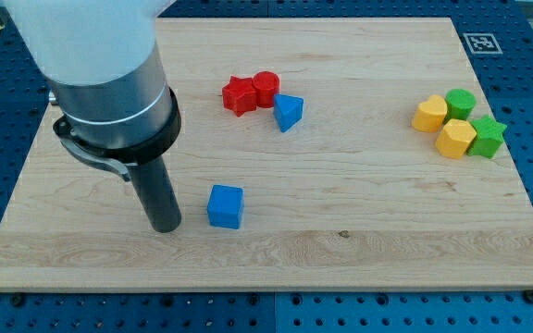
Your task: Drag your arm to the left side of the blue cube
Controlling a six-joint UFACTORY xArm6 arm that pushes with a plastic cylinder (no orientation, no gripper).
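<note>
Blue cube (225,205) near view's bottom; my tip (166,227) just beside, on its left; no pincer visible.

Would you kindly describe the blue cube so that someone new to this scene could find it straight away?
Start at the wooden board and look to its lower middle, just right of my tip. The blue cube sits there alone, apart from the tip. Unlike the blue triangular block beside the red blocks, it is square-faced with no neighbours.
</note>
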